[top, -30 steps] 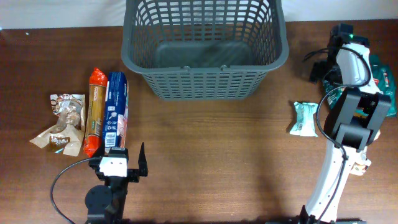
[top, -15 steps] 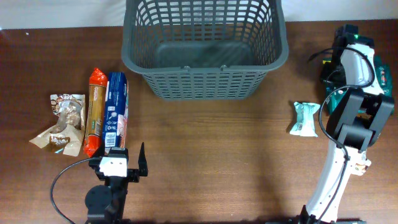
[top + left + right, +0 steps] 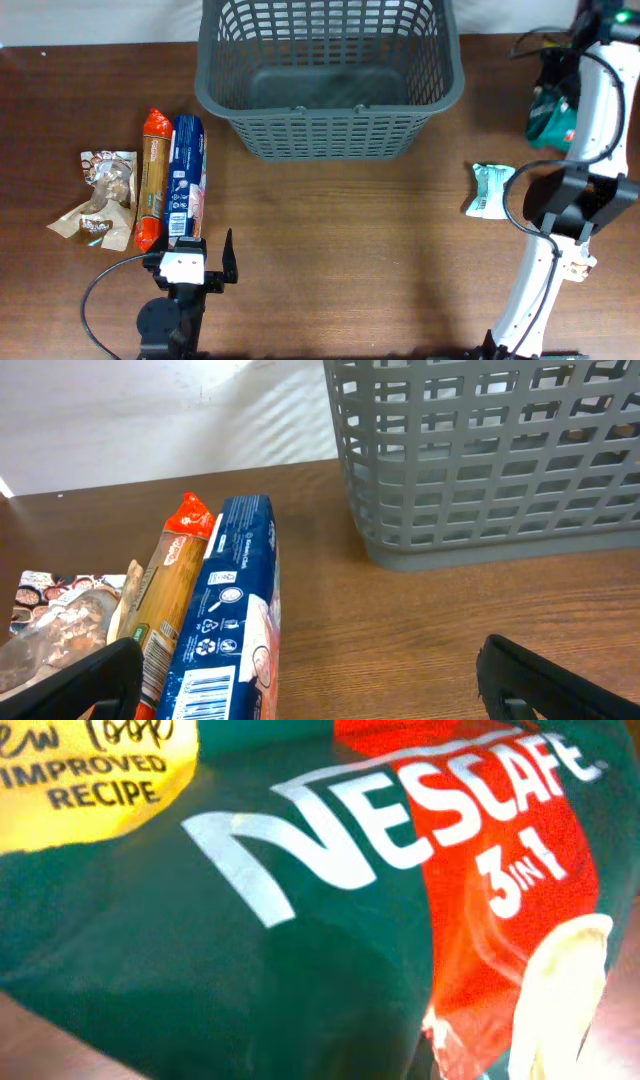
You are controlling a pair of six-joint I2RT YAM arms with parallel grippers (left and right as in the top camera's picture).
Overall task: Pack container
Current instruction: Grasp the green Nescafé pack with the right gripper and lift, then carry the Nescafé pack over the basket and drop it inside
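Note:
The container (image 3: pixel 330 135) is a dark grey slotted basket at the back centre, and nothing shows inside it. In the left wrist view the container (image 3: pixel 480 550) stands ahead to the right. My right gripper (image 3: pixel 556 85) is raised at the far right, shut on a green Nescafe packet (image 3: pixel 551 115) that hangs under it. That packet (image 3: pixel 300 920) fills the right wrist view and hides the fingers. My left gripper (image 3: pixel 205 248) rests open at the front left. Its fingertips straddle the near end of a blue packet (image 3: pixel 225 650).
On the left lie a blue packet (image 3: pixel 188 170), an orange-red packet (image 3: pixel 153 180) and a clear brown snack packet (image 3: pixel 100 195). A small pale teal packet (image 3: pixel 490 190) lies at the right, beside the right arm's base column.
My right gripper has shut on the green packet and lifted it up and back at the far right. The left arm has not moved.

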